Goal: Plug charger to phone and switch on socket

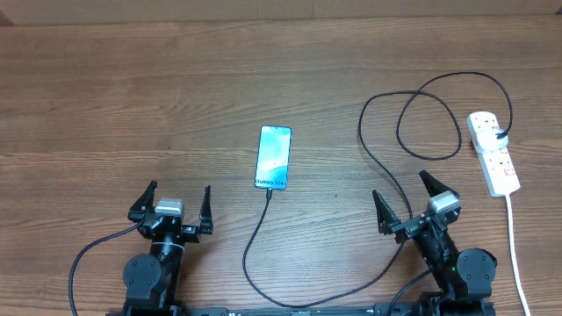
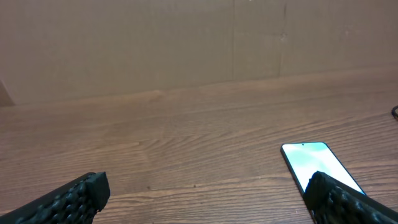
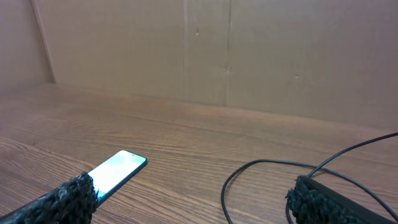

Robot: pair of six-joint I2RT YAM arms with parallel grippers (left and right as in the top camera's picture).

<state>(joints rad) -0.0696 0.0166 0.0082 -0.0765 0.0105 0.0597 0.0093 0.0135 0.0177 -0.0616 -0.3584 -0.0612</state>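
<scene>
The phone [image 1: 273, 157] lies flat mid-table with its blue screen lit. It also shows in the left wrist view [image 2: 311, 163] and the right wrist view [image 3: 118, 169]. The charger cable [image 1: 248, 254] runs from the phone's near edge, along the table front, then loops up [image 1: 428, 123] to a black plug in the white socket [image 1: 493, 155]. Its tip [image 1: 269, 196] touches the phone's near edge; I cannot tell if it is fully in. My left gripper [image 1: 179, 191] [image 2: 208, 186] is open and empty, near-left of the phone. My right gripper [image 1: 400, 186] [image 3: 191, 186] is open and empty, beside the cable [image 3: 261, 163].
The socket's white lead [image 1: 516, 250] runs down the right side to the table's front edge. A brown cardboard wall [image 2: 186, 43] stands along the back of the wooden table [image 1: 132, 96].
</scene>
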